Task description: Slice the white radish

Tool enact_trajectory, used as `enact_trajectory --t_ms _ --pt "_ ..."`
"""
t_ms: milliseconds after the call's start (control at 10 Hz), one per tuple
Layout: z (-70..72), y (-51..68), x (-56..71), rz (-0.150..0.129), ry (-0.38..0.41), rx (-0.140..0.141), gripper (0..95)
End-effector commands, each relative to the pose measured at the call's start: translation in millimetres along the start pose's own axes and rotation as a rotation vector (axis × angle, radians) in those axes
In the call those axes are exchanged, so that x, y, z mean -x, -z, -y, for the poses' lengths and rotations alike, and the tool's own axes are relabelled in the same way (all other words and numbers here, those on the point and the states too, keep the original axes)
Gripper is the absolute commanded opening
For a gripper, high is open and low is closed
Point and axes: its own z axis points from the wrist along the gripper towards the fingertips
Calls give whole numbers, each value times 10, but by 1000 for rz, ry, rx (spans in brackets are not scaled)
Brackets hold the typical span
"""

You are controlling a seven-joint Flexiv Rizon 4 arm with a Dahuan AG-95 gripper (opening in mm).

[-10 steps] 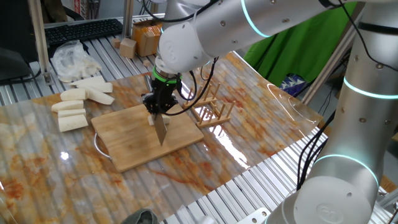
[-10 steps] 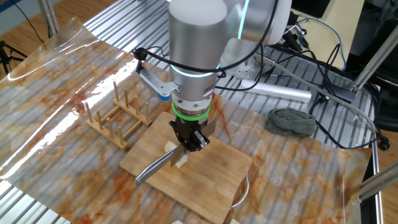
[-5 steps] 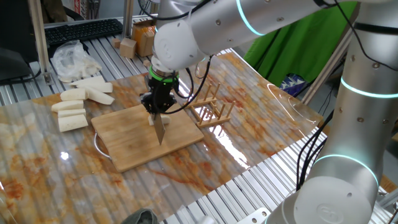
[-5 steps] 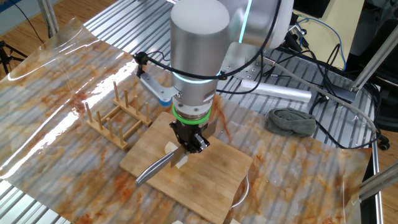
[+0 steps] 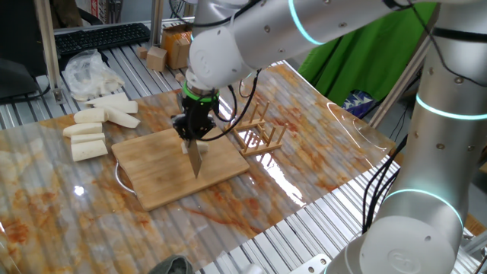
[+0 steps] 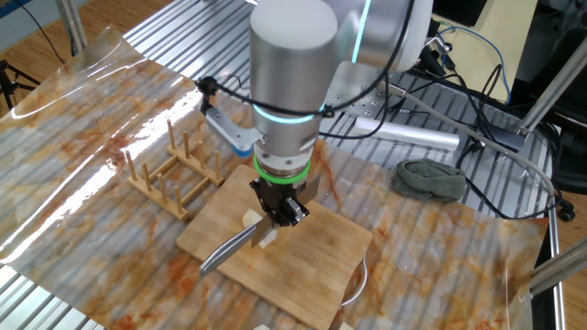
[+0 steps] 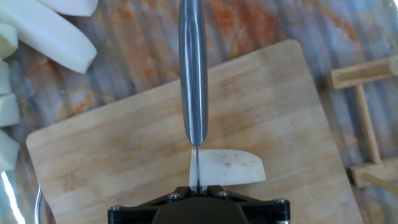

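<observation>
My gripper [image 7: 198, 190] is shut on the blade of a knife [image 7: 193, 74], whose steel handle runs out ahead of the hand over the wooden cutting board [image 7: 112, 162]. The white radish [image 7: 230, 167], a small pale chunk, lies on the board right at the hand, with the blade's edge crossing its left end. In one fixed view the gripper [image 5: 190, 131] hangs over the board [image 5: 156, 179] with the knife [image 5: 195, 160] pointing down. In the other fixed view the gripper [image 6: 280, 213] holds the knife [image 6: 229, 249] slanted, with radish [image 6: 249, 217] showing beside the blade.
Larger white radish sticks [image 5: 95, 129] lie left of the board, near a white plastic bag [image 5: 87, 72]. A wooden rack [image 5: 262, 133] stands right of the board. A grey cloth [image 6: 431, 179], cables and a keyboard [image 5: 99, 36] sit on the slatted table.
The hand and knife have hardly moved over the board. The grip on the knife is unchanged, and the radish has not moved.
</observation>
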Motion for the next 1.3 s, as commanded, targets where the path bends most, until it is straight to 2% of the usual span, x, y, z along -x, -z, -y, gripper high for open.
enact_trajectory --t_ms 100,400,500,600,700,800,900,1100,1300 --pt "16 44 -17 -13 -3 -1 0" --pt "-19 -122 -12 -4 -13 -9 0" --pt "-54 -276 -16 -8 -18 -16 0" --pt "-62 -330 -26 -4 -15 -25 0" --pt "-77 -451 -27 11 -25 -10 0" --pt "-80 -503 -16 11 -22 -15 0" --pt "-72 -528 -9 2 -16 -30 0" --pt "-69 -577 -9 3 -21 -18 0" --pt "-65 -552 -10 -6 -16 -18 0"
